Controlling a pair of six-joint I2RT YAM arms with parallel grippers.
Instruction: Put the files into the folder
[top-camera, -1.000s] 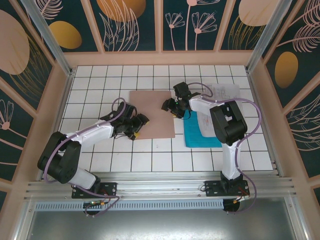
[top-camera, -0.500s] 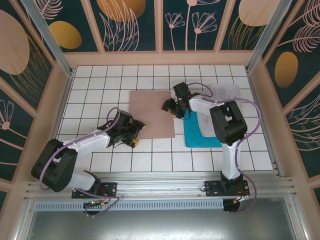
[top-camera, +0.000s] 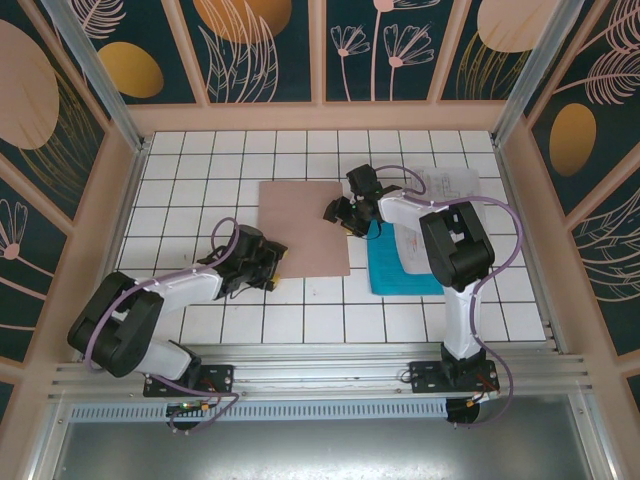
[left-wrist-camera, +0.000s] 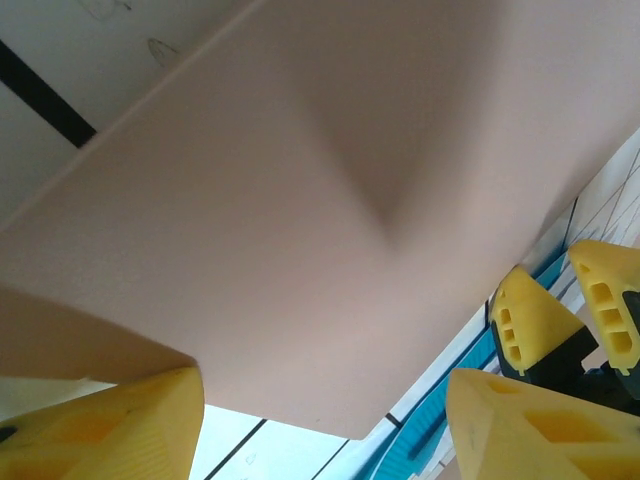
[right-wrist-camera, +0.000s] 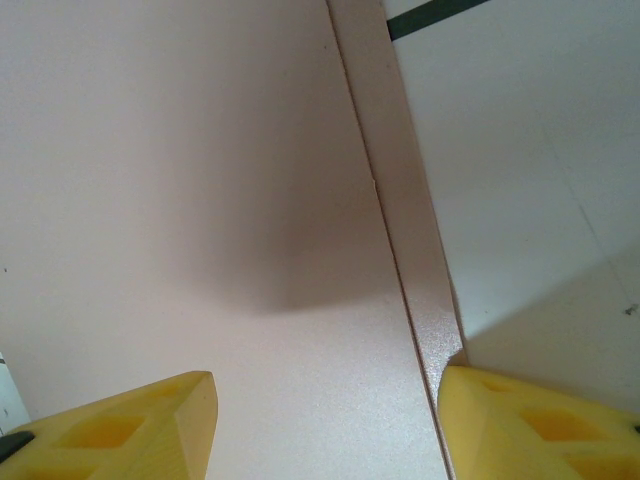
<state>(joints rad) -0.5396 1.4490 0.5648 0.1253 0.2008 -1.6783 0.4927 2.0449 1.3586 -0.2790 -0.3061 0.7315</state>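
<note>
Progress: nothing filed yet by the look of it, folder (top-camera: 303, 228) lying flat and shut mid-table.
Files: teal sheet (top-camera: 388, 276) just beside the folder's right edge, white printed sheets (top-camera: 450, 183) on and behind it, none inside.
Left claw: left gripper (top-camera: 272, 262) at the folder's near-left corner, jaws well apart, nothing pinched.
Right claw: right gripper (top-camera: 338, 214) straddling the folder's right edge, jaws apart too, no hold on anything.
Left to do: basically everything, probably lift the cover, slide the sheets in, close up.
Edges: right wrist view shows a stepped lip along that edge, likely the spot to get under.
Room: bare tiled table (top-camera: 200, 160) left of and behind the folder; right side crowded by files and arm.
</note>
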